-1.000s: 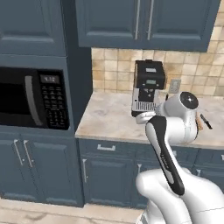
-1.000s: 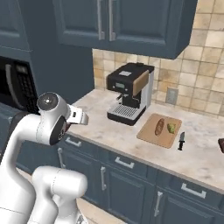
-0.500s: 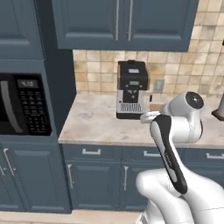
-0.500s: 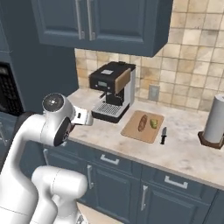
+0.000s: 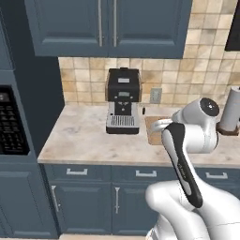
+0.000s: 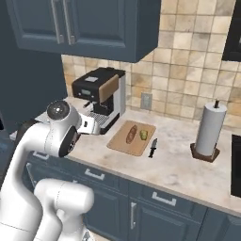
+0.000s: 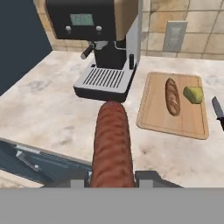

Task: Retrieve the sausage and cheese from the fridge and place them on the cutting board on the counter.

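Sausage held, board ahead

Low in the hand view, the gripper point(image 7: 112, 181) is closed on the sausage point(image 7: 111, 146). Best to carry it level and lay it on a bare part of the board point(image 7: 153, 111) at the right. Farther on, the board has a bread stick point(image 7: 172, 96) and the cheese point(image 7: 194, 94).

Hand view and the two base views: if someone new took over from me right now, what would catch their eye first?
First the sausage, gripped in the gripper and jutting up the middle of the hand view, over the counter. Next the cutting board right of the coffee machine, already carrying a small bread loaf and a yellow-green lump beside it, with a knife just off its right edge. The paper towel roll stands further right.
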Robot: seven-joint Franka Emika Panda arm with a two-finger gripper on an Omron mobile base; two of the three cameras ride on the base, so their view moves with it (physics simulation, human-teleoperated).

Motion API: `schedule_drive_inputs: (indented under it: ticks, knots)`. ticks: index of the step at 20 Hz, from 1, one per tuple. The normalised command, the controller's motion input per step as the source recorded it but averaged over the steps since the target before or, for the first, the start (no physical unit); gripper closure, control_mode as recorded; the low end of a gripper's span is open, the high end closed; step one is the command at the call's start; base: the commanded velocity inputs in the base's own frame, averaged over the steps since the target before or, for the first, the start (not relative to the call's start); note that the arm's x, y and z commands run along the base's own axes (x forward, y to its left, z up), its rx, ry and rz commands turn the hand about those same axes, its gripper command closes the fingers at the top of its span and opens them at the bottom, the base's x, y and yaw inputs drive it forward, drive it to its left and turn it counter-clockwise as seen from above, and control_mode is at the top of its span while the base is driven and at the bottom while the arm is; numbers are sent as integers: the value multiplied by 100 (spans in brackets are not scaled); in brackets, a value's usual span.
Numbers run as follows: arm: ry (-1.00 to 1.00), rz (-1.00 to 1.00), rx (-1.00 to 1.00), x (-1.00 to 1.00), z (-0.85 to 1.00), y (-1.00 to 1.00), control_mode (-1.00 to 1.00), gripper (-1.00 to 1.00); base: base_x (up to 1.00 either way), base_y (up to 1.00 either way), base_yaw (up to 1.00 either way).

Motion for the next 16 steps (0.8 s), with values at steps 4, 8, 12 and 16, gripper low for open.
schedule_drive_inputs:
  ticks: [4,8,12,16]
  knots:
    - [0,0,0,0,0,0,100,100,76,4,-27]
    - [0,0,0,0,0,0,100,100,34,0,-28]
    - [0,0,0,0,0,0,100,100,44,1,-21]
    - [0,0,0,0,0,0,100,100,64,11,-4]
